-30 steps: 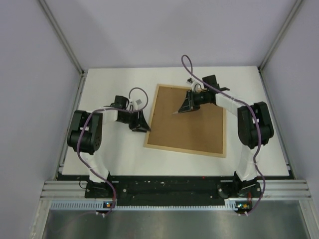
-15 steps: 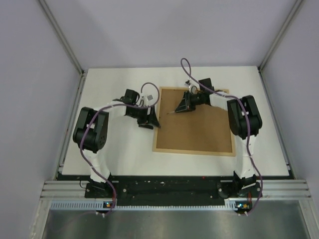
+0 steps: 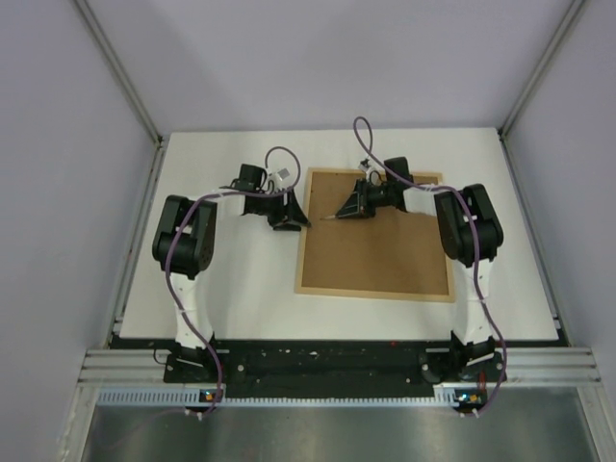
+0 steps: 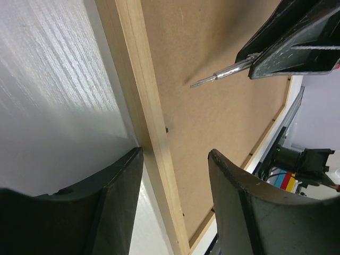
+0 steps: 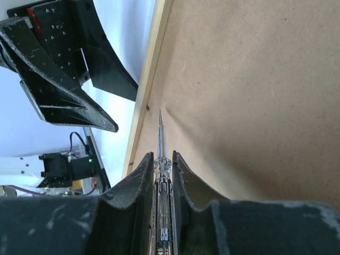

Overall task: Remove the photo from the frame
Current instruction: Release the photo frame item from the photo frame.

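**Frame face down, tool at its left rail**

The frame (image 3: 373, 293) lies flat on the white table (image 3: 231, 279), right of the middle, back side up. A brown backing board (image 3: 380, 245) fills its inside, so the photo is hidden from every view.

The right gripper (image 3: 348, 207) reaches over the far-left part of the board. Its jaws are pinched on a thin screwdriver (image 5: 161, 138) (clear handle, bare metal shaft) that sticks straight out between the fingertips. The shaft points toward the frame's left rail, and its tip ends over the board just short of the rail, near a small dark tab (image 5: 147, 108) on the rail's inner edge. Whether the tip touches the board cannot be told.

The left gripper (image 3: 291, 217) sits at the same rail from the outer side, close to the right one. Its jaws are spread wide. In the wrist view one finger (image 4: 119, 202) hangs over the table and the other (image 4: 234, 196) over the board, with the rail running between them and a gap only on the board side. Nothing is held there.
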